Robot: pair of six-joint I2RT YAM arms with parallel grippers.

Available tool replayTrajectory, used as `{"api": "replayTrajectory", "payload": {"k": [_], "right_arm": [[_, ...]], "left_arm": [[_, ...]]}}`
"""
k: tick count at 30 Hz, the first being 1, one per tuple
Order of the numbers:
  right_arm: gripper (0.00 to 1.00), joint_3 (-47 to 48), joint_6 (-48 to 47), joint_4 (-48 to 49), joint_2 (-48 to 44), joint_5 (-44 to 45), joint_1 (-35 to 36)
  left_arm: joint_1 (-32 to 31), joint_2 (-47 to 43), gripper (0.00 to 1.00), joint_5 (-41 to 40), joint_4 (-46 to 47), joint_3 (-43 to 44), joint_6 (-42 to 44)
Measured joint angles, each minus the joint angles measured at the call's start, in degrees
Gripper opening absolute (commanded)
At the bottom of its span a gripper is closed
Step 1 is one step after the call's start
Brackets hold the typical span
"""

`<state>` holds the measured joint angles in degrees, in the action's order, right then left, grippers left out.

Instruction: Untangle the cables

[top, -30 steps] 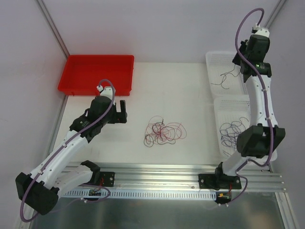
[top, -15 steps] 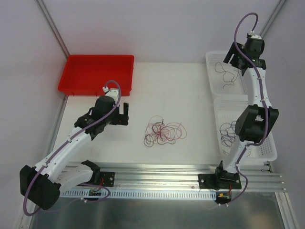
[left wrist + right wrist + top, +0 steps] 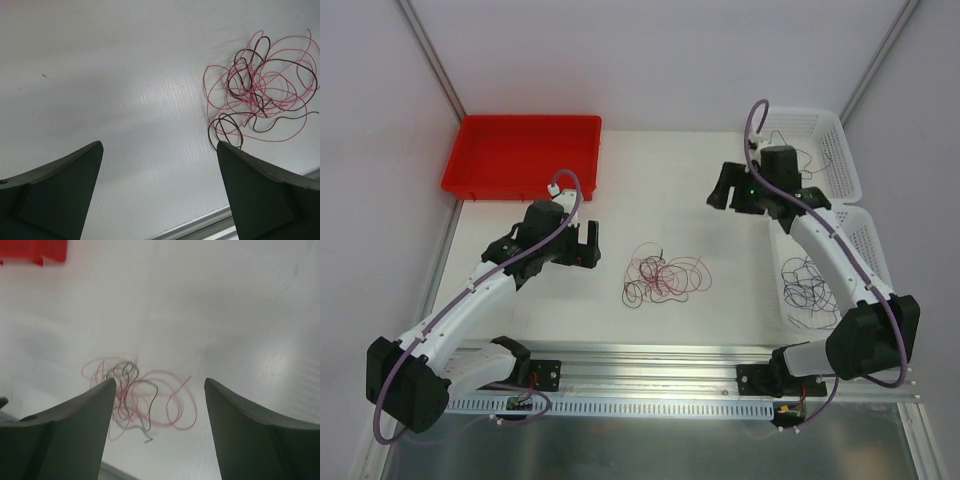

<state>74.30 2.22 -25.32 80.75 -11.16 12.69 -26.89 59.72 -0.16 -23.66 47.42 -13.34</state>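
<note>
A small tangle of pink, red and dark cables [image 3: 665,277] lies on the white table near its middle. It shows at the upper right in the left wrist view [image 3: 260,90] and just below the fingertips in the right wrist view [image 3: 140,400]. My left gripper [image 3: 583,246] [image 3: 159,145] hovers to the left of the tangle, open and empty. Behind and to the right of the tangle, my right gripper [image 3: 730,195] [image 3: 160,381] hangs above the table, open with nothing between its fingers.
A red tray [image 3: 520,155] stands at the back left. Two white baskets sit at the right: the far one [image 3: 830,135] holds a dark wire, the near one [image 3: 870,245] holds purple wires [image 3: 807,283]. A metal rail [image 3: 650,360] runs along the near edge.
My right arm has swung from over the far white basket left and down toward the table's middle, and its jaws have opened. My left gripper has edged right toward the tangle.
</note>
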Motion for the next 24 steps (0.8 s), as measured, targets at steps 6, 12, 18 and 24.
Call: {"api": "replayTrajectory", "payload": {"k": [6, 12, 18, 24], "right_arm": [[0.64, -18.5, 6.9, 1.4, -7.8, 1.7, 8.9], [0.55, -30.4, 14.7, 5.4, -11.2, 3.7, 15.6], [0.46, -33.9, 19.4, 12.3, -8.8, 6.5, 20.5], [0.42, -34.8, 20.7, 18.6, -2.7, 8.0, 21.5]], "left_arm": [[0.0, 2.2, 0.99, 4.2, 0.5, 0.0, 0.0], [0.0, 3.3, 0.99, 6.1, 0.7, 0.0, 0.0], [0.0, 3.3, 0.99, 5.6, 0.7, 0.0, 0.2], [0.0, 3.4, 0.99, 4.7, 0.7, 0.0, 0.8]]}}
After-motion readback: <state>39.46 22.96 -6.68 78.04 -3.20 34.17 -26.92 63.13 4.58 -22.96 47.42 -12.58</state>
